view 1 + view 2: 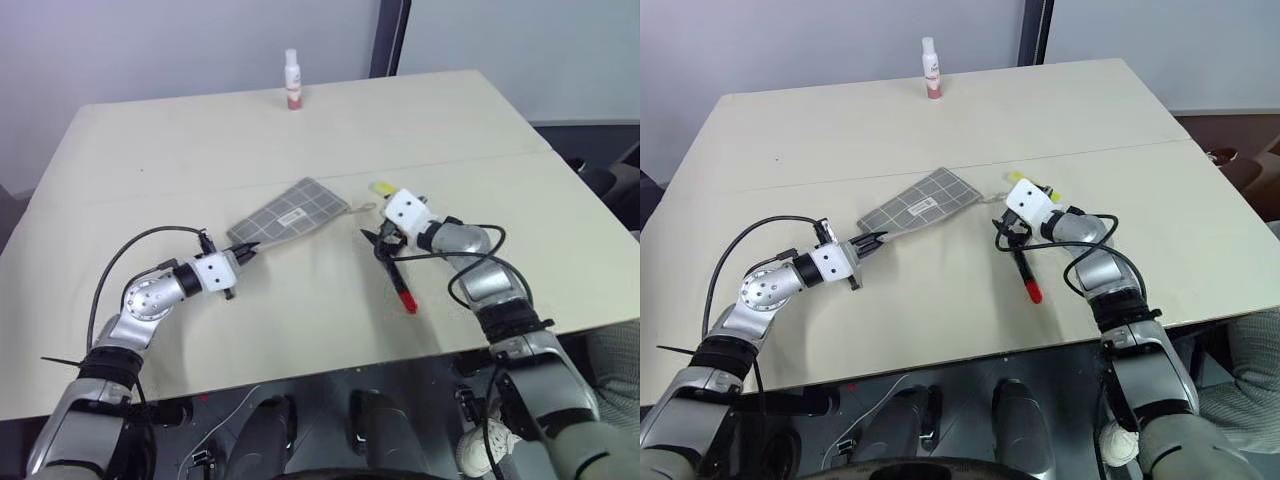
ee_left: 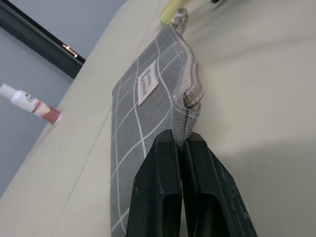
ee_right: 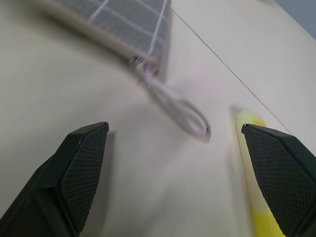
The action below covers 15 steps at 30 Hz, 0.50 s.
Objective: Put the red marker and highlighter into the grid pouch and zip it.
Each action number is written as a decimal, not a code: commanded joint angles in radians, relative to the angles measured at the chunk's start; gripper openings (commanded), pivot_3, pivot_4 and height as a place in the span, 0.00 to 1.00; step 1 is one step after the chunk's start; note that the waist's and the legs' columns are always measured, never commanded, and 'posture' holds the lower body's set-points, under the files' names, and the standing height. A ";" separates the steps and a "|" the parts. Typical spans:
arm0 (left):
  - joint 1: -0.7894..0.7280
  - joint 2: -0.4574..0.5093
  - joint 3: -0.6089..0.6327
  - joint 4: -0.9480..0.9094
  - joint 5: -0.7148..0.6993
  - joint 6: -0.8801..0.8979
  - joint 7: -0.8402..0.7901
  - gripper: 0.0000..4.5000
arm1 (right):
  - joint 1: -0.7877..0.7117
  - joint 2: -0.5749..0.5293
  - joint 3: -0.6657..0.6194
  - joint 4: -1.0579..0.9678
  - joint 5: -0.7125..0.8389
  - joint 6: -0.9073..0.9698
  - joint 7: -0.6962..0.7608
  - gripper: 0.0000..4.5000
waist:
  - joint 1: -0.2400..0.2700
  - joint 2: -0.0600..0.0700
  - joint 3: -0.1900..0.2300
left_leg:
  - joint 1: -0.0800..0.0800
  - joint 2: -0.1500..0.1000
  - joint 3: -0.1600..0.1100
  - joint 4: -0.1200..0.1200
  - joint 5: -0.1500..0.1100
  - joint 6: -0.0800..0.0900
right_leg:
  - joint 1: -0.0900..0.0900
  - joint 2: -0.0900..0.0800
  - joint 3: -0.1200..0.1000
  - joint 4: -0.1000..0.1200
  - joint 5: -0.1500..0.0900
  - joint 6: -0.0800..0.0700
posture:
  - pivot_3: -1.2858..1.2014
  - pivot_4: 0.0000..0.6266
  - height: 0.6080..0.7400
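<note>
The grid pouch (image 1: 290, 213) lies flat at mid-table, grey with white lines and a small white label. My left gripper (image 1: 243, 250) is shut on the pouch's near corner, pinching the fabric end of the zipper (image 2: 186, 98). My right gripper (image 1: 380, 240) stands open a little to the right of the pouch's far end, nothing between its fingers (image 3: 84, 168). The zipper's pull loop (image 3: 180, 111) lies on the table just ahead of it. The red marker (image 1: 400, 285) lies under and in front of the right gripper. The yellow highlighter (image 1: 381, 188) lies just behind that gripper.
A white bottle with a red label (image 1: 292, 80) stands near the table's far edge. A seam line crosses the table (image 1: 150, 330) behind the pouch. The table's front edge runs close below both arms.
</note>
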 commanded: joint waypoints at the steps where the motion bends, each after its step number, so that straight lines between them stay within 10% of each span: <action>1: 0.013 0.015 0.026 -0.057 -0.018 0.006 0.004 0.00 | -0.085 0.054 -0.006 0.125 0.019 -0.046 -0.007 1.00 | 0.000 0.000 0.000 | 0.000 0.000 0.000 0.000 0.000 0.000 | 0.000 0.000 0.000 0.000 0.001 -0.001 | 0.52 0.24 1.00; 8: 0.037 0.029 0.036 -0.115 -0.019 0.032 0.005 0.00 | -0.198 0.101 0.005 0.332 -0.008 -0.119 -0.029 0.94 | 0.002 0.000 0.000 | 0.000 -0.001 0.000 0.000 0.000 0.000 | 0.000 0.000 0.000 -0.001 0.001 -0.002 | 0.52 0.24 1.00; 15: 0.048 0.032 0.045 -0.143 -0.017 0.059 0.019 0.00 | -0.236 0.086 0.035 0.412 -0.067 -0.178 -0.068 0.25 | 0.003 0.000 0.000 | 0.000 -0.001 0.000 0.000 0.000 0.000 | 0.000 0.000 0.000 0.000 0.001 -0.002 | 0.52 0.24 1.00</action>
